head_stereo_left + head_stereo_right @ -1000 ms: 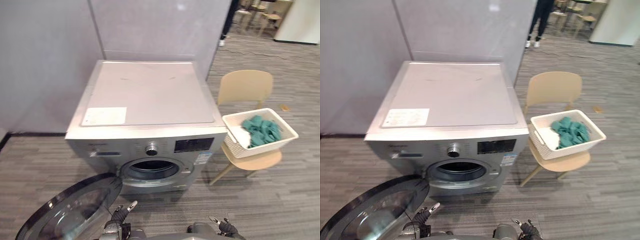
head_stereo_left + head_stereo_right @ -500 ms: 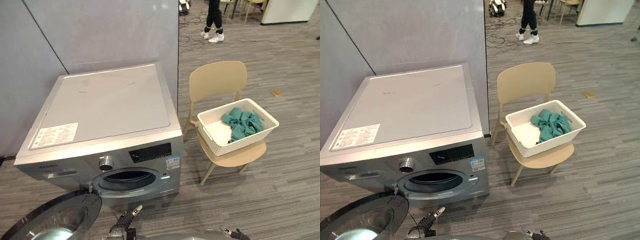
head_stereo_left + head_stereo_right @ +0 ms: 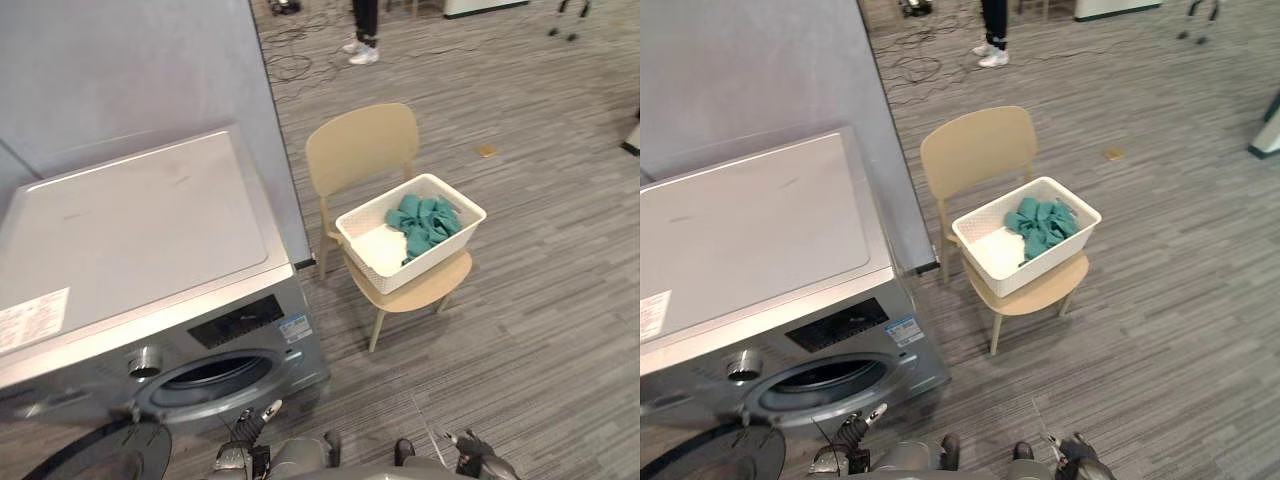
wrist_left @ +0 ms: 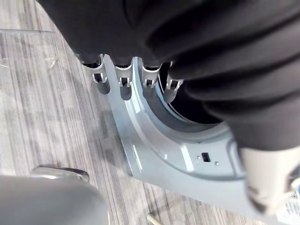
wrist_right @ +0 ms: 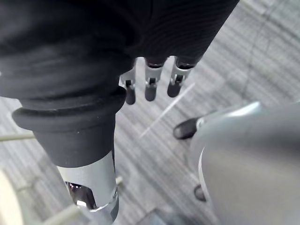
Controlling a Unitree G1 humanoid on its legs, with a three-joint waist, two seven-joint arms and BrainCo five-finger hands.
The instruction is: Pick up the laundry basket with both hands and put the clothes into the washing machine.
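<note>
the white laundry basket (image 3: 432, 252) sits on the seat of a beige chair (image 3: 362, 148), to the right of the washing machine (image 3: 140, 225) and well apart from both hands. inside it lie bunched teal clothes (image 3: 422, 218) toward its far end, and its near end is empty. nothing holds the basket.

the silver washing machine stands against a grey partition (image 3: 130, 60). its round door (image 3: 95, 458) is swung open at the lower left, and the drum opening (image 3: 200, 375) is uncovered. on the front there is a round knob (image 3: 145, 360), a dark display panel (image 3: 237, 320) with faint pale print, and just beside it a small blue and white sticker (image 3: 294, 328). a white label (image 3: 30, 318) with rows of fine print is stuck on the near left part of the lid. none of this writing is large enough to read.

the left robot hand (image 3: 240, 448) hangs low in front of the machine, near the open door. in its wrist view the fingers (image 4: 123, 82) are straight and loose, with nothing between them, and the curved rim of the drum opening shows past them. the right robot hand (image 3: 475, 458) hangs low on the right side over the striped grey floor (image 3: 540, 330). its fingers (image 5: 150, 79) hang relaxed and spread, also empty.

a small tan object (image 3: 486, 151) lies on the floor behind the chair. a person's legs (image 3: 365, 20) in dark trousers and pale shoes stand at the far end of the room, with cables (image 3: 295, 60) on the floor close by.
</note>
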